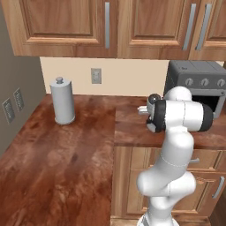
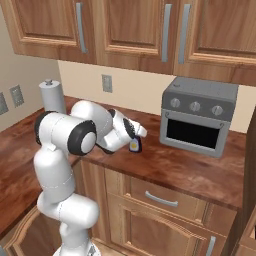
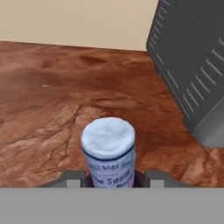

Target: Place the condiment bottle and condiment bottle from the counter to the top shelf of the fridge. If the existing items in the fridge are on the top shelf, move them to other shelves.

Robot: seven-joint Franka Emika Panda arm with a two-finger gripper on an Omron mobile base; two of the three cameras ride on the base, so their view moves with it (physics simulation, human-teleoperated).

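A small dark condiment bottle (image 3: 108, 151) with a white cap and a pale label stands between my two finger tips at the bottom of the hand view. My gripper (image 2: 134, 143) is shut on the condiment bottle (image 2: 135, 145), holding it just over the reddish-brown counter (image 2: 170, 165) in front of the grey oven. From the left base view my own forearm hides the bottle, but my finger tips show. The second bottle, the fridge, its shelves and the existing items are out of view.
A grey toaster oven (image 2: 200, 117) (image 1: 196, 84) (image 3: 192, 65) sits on the counter just right of the gripper. A paper towel roll (image 1: 62, 100) (image 2: 52, 97) stands at the back left. Wooden wall cabinets (image 2: 150, 30) hang overhead.
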